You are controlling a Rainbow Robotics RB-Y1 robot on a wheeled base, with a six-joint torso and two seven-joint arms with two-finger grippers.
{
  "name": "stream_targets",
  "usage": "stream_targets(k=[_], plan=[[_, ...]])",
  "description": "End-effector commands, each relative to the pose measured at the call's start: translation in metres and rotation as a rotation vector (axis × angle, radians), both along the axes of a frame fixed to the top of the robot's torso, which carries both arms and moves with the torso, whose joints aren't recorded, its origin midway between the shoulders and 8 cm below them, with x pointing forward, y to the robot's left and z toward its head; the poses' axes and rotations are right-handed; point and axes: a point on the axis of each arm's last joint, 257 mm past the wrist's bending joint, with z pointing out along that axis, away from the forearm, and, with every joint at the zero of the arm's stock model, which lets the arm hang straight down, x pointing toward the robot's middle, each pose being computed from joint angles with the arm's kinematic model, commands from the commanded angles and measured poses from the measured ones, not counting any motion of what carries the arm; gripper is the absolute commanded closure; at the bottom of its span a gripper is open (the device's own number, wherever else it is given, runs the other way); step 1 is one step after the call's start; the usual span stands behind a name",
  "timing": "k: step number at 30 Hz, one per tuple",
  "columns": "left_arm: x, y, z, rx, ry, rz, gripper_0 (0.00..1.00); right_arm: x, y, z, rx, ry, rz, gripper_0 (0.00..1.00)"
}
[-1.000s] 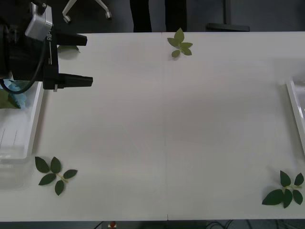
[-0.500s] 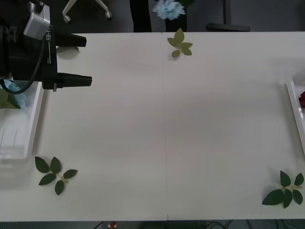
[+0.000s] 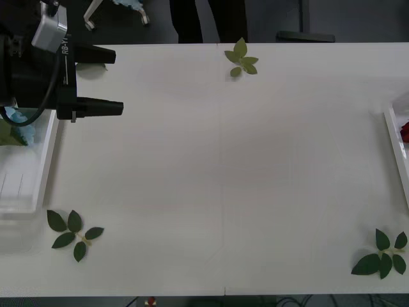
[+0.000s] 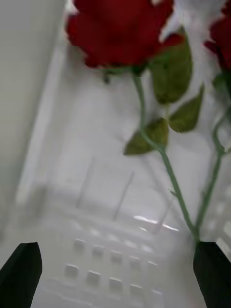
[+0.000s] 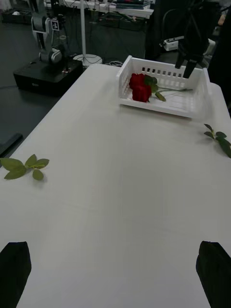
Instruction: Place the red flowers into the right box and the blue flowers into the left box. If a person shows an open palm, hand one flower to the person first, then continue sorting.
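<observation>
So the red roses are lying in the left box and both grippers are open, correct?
Not quite. The red roses lie in the right box, as the left wrist view shows. Both the left gripper and the right gripper are open.

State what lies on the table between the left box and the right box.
In the front view, the stretch between the left box and the right box is bare white table; leaf sprigs sit only near its edges.

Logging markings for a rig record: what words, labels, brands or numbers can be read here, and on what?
"RB-Y1", partly legible: on the side of the grey camera block on the left arm.
Nothing else is readable: the left box, right box, red flowers and table carry no text.
</observation>
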Motion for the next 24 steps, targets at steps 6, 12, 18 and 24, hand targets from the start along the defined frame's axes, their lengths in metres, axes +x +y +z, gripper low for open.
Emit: stream_targets(k=[6,12,18,24], plan=[[-0.002,0.002,-0.002,-0.001,0.015,0.010,0.00,0.005,0.143,0.043,0.208,-0.007,0.365,0.08],[-0.002,0.002,-0.002,-0.001,0.015,0.010,0.00,0.003,0.227,0.078,0.320,-0.074,0.557,0.08],[-0.002,0.002,-0.002,-0.001,0.015,0.010,0.00,0.005,0.288,0.106,0.350,-0.160,0.717,0.08],[-0.002,0.002,-0.002,-0.001,0.015,0.010,0.00,0.008,0.329,0.129,0.311,-0.231,0.852,0.08]])
